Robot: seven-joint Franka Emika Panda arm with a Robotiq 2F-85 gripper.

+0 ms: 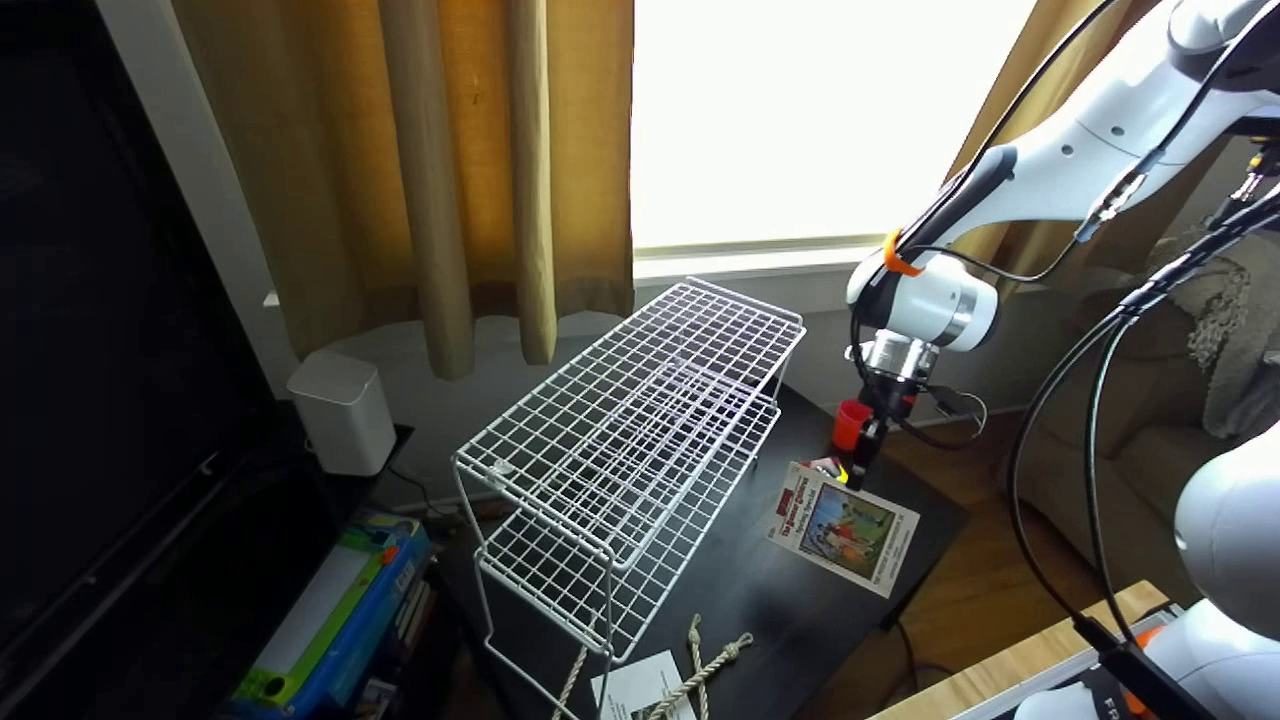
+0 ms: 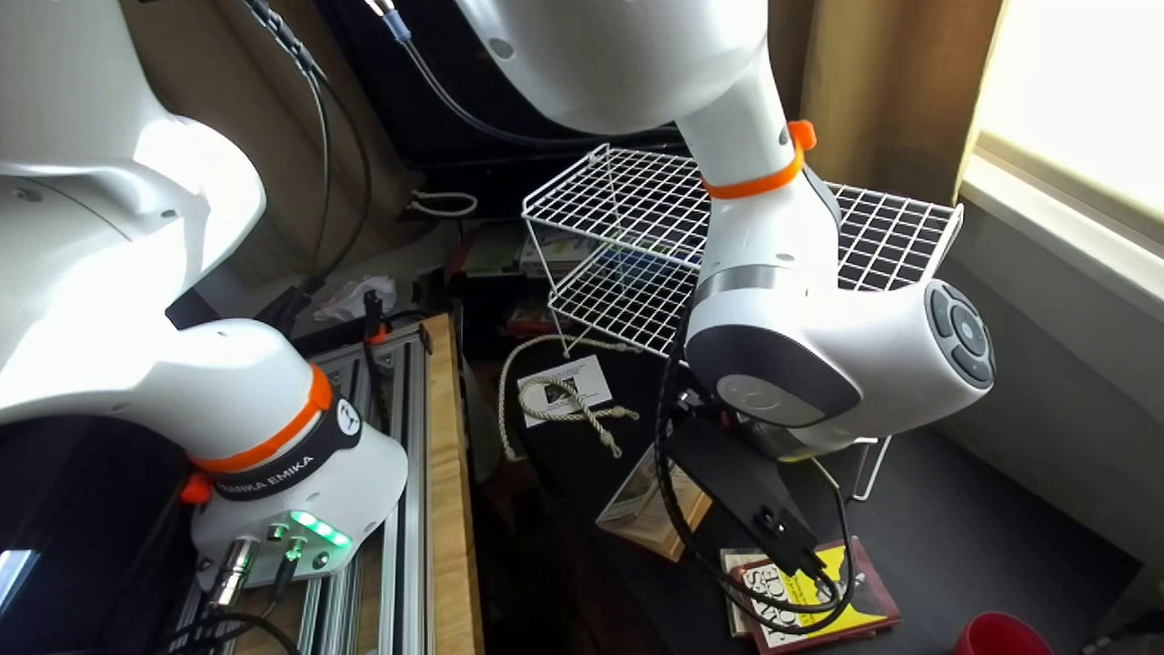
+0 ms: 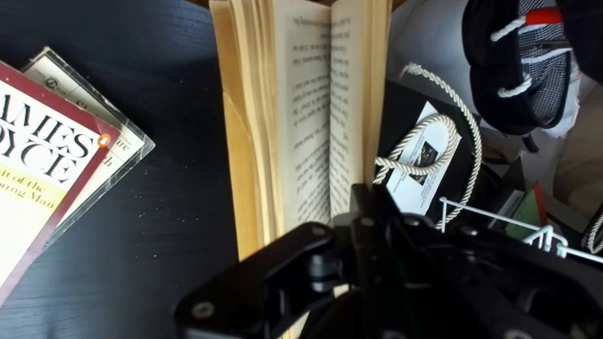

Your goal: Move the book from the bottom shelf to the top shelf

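There's the rack point(image 1: 620, 470) on the table point(image 1: 750, 590), top shelf point(image 1: 640, 390) above bottom shelf point(image 1: 685, 525), window point(image 1: 790, 120) behind. And in an exterior view, right of the rack: the book point(image 1: 845, 528), in the gripper point(image 1: 858, 478), a cup point(image 1: 851, 425) behind them, a box point(image 1: 345, 415) away on the rack's left. By the rack's end, rope point(image 1: 697, 675) lies over a card point(image 1: 630, 688). Wrist view, left of the book: two paperbacks point(image 3: 42, 155), one on the other.

My fingers point(image 3: 362, 226) look black and nearly matt. The book point(image 3: 301, 108) shows unglossed paper pages; the top shelf point(image 1: 590, 420) is slim white-coated wire, smooth along its bars. The rope point(image 3: 476, 146) is coarse and twisted, the table point(image 3: 183, 197) satiny, the curtain point(image 1: 460, 180) matt cloth, my arm point(image 2: 873, 364) smooth, glossy white.
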